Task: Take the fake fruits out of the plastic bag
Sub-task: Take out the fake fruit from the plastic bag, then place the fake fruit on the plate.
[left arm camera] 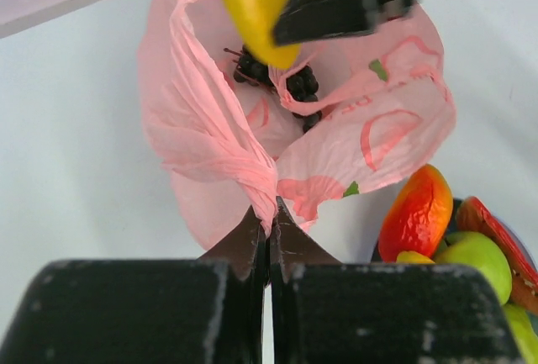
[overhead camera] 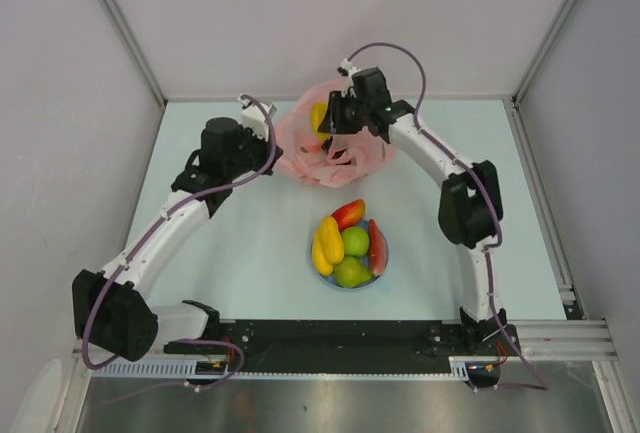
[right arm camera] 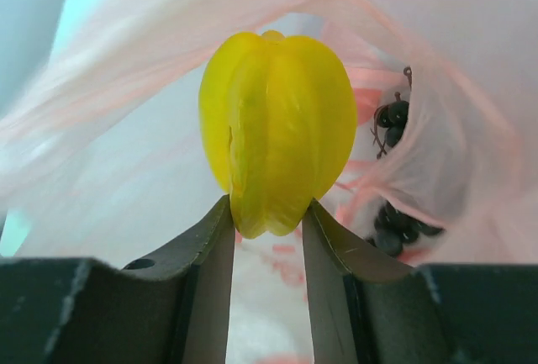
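Pale table (overhead camera: 250,243); crinkly pink bag (left arm camera: 202,120), ridged yellow fruit (right arm camera: 277,133)

No legible words, numbers or brand anywhere, red and green printing on the plastic bag (left arm camera: 336,158), crumpled, unreadable as letters.

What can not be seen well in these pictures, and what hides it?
- Grapes: left wrist view, partly behind the yellow fruit and bag folds.
- Plate: top view, mostly under fruits.
- Bag's bottom: every view, under its own folds.
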Motion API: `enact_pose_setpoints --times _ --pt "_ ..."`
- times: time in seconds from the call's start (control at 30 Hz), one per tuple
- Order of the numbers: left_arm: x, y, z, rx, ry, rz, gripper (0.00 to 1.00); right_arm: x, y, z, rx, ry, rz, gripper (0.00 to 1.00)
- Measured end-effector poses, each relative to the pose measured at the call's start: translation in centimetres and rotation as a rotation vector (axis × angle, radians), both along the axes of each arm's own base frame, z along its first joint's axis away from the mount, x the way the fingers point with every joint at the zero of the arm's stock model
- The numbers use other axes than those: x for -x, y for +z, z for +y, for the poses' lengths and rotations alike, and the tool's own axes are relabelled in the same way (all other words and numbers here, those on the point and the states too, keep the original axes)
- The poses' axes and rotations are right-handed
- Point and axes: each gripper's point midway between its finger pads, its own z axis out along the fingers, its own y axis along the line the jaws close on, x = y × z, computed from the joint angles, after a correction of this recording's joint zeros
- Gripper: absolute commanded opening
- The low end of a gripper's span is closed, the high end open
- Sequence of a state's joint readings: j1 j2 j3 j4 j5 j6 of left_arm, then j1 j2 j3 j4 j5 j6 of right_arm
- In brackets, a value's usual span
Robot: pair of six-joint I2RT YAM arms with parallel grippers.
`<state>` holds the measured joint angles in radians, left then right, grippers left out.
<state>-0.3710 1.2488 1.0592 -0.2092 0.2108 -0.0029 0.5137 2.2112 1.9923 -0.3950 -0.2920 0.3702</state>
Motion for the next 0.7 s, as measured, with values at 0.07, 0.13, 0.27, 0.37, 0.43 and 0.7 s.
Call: enact_pose_setpoints --times 0.07,0.13,0.27,0.37,0.43,0.7 --pt "-0.6 0.2 0.3 0.022 0.014 -0.006 0.00 1.0 3.1 -1.1 -0.004 0.022 -0.056 0.17" --pt "-0.9 0.5 0.2 0.038 0.018 -0.014 0.00 2.5 5.3 -1.9 0.002 0.056 -0.095 0.17" --pt "-1.2 1.2 -0.2 0.074 0.012 -0.031 0.00 6.7 6.0 -3.1 0.051 0.157 -0.106 0.16" --pt "-1.3 1.6 -0.3 0.090 0.012 -0.047 0.00 10.8 4.0 -4.5 0.134 0.251 -0.065 0.16" --pt "-1.1 1.5 -0.3 0.096 0.013 -0.050 0.00 14.0 2.2 -5.7 0.195 0.313 -0.018 0.16" --pt "-0.1 0.4 0.0 0.101 0.015 -0.039 0.00 23.1 -1.4 -8.3 0.344 0.519 0.078 0.17"
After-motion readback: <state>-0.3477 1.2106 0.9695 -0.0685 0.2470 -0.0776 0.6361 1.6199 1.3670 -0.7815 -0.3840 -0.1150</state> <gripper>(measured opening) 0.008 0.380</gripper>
